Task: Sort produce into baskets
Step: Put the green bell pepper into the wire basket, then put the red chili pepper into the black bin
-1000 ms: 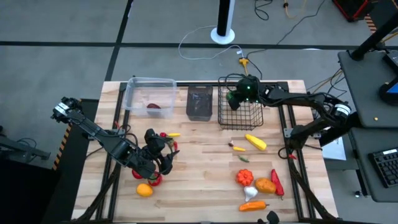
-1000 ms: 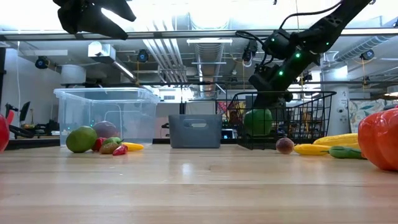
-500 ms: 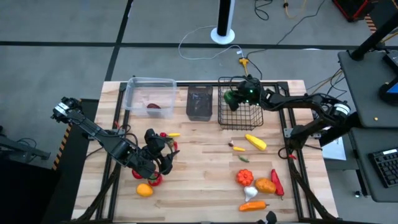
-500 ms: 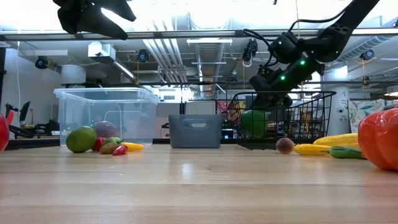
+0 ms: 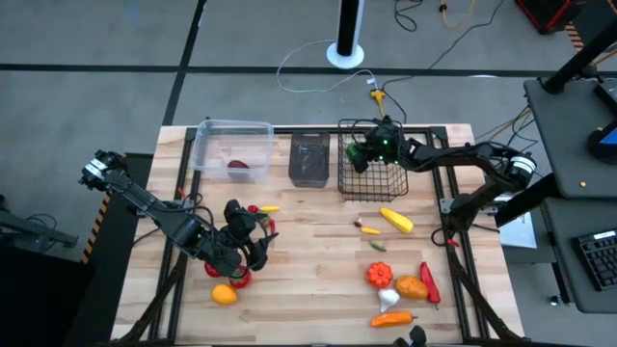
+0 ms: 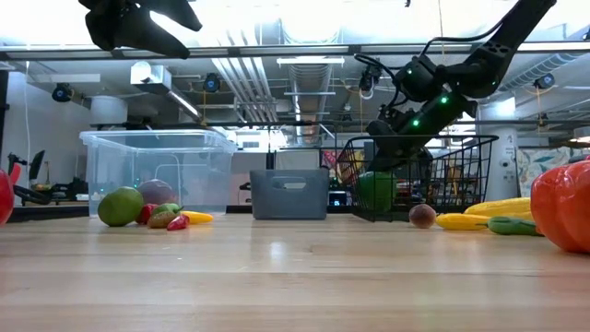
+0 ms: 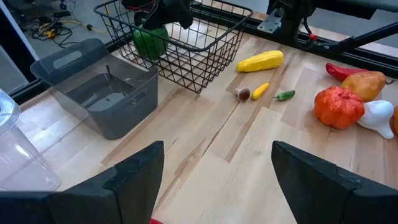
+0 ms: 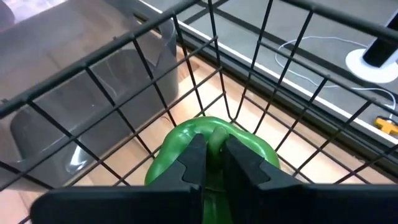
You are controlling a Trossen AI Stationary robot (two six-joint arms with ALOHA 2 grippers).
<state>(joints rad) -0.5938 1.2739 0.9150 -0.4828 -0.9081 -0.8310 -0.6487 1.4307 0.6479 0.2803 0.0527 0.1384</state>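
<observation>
A green pepper (image 8: 211, 146) is inside the black wire basket (image 5: 371, 178), with my right gripper (image 8: 214, 144) shut on it; in the low view the green pepper (image 6: 376, 189) shows low behind the mesh. The clear tub (image 5: 231, 145) holds one dark red piece (image 5: 238, 166). The dark bin (image 5: 309, 159) stands between tub and basket. My left gripper (image 7: 217, 180) hangs open above the table's left part, over a red piece (image 5: 239, 280) and an orange one (image 5: 224, 295), touching nothing. My right gripper pinches the green pepper's top (image 8: 214, 130) between its two fingers. The fingers slant down into the basket from the table's right side. The pepper sits below the fingertips, inside the mesh; whether it rests on the basket's floor I cannot tell.
Loose produce lies on the right: a yellow piece (image 5: 396, 220), a red-orange one (image 5: 379, 275), white garlic (image 5: 388, 299), a red chili (image 5: 429, 282), an orange chili (image 5: 393, 319). A green fruit (image 5: 231, 209) and small pieces lie left of centre. Bare wood shows mid-table.
My right gripper has sunk a little deeper into the wire basket and tipped its fingers nearer to level, carrying the green pepper lower with it. It has stayed shut on the pepper.
</observation>
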